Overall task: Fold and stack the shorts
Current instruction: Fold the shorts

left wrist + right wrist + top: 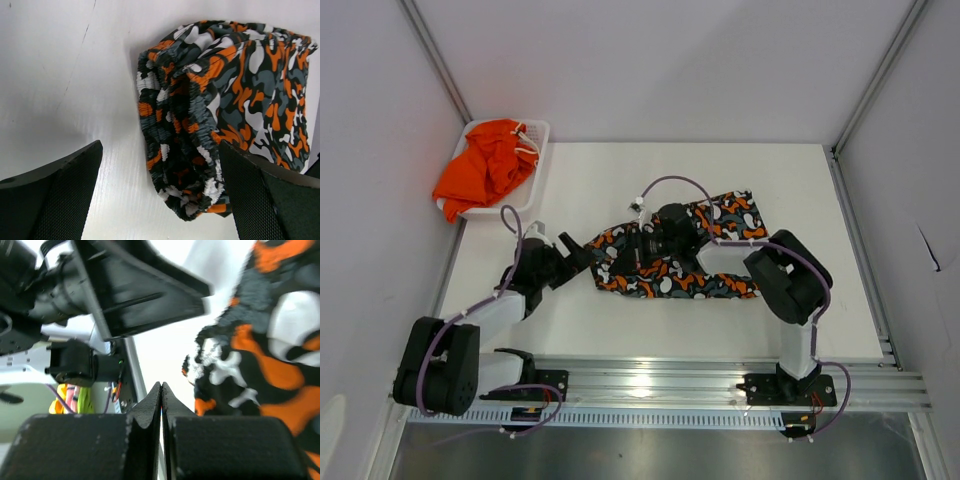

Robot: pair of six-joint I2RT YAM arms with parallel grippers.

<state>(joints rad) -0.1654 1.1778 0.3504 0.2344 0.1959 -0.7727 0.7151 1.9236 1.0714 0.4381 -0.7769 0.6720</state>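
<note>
The patterned shorts lie bunched in a rough U in the middle of the white table, blotched orange, black, white and grey. My left gripper is open at their left end; in the left wrist view the elastic waistband lies between the fingers of that gripper. My right gripper hangs low over the same end with its fingers pressed together; the patterned fabric lies just right of them. The plain orange shorts lie crumpled in the basket.
A white mesh basket stands at the table's far left corner against the wall. An aluminium rail runs along the near edge by the arm bases. White walls enclose the table on three sides.
</note>
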